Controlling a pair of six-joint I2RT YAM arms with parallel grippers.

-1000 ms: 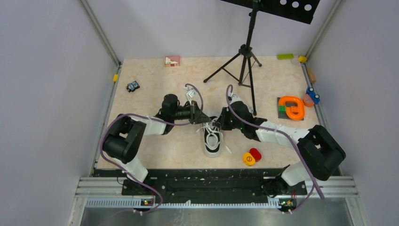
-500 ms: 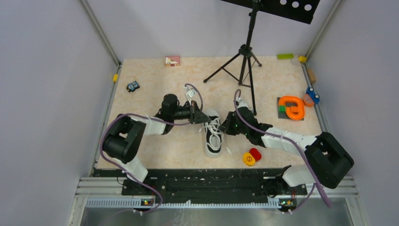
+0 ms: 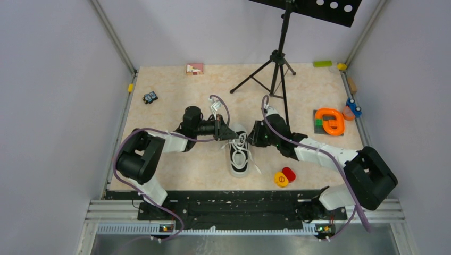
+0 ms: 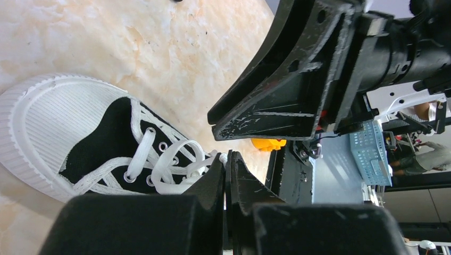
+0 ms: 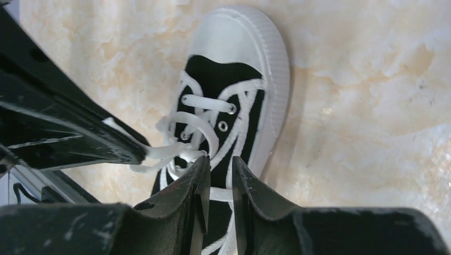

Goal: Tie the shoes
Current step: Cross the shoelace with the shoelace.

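Left wrist view: left pincer pinches a lace loop; right pincer is slightly parted. The sneaker lies mid-counter, toward the near edge. No bow yet, so tying seems unfinished.

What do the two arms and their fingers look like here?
Both the left arm and right arm have white links between bulky black joints, each trailed by a purple cable. The fingers are black, wedge-shaped and scuffed.
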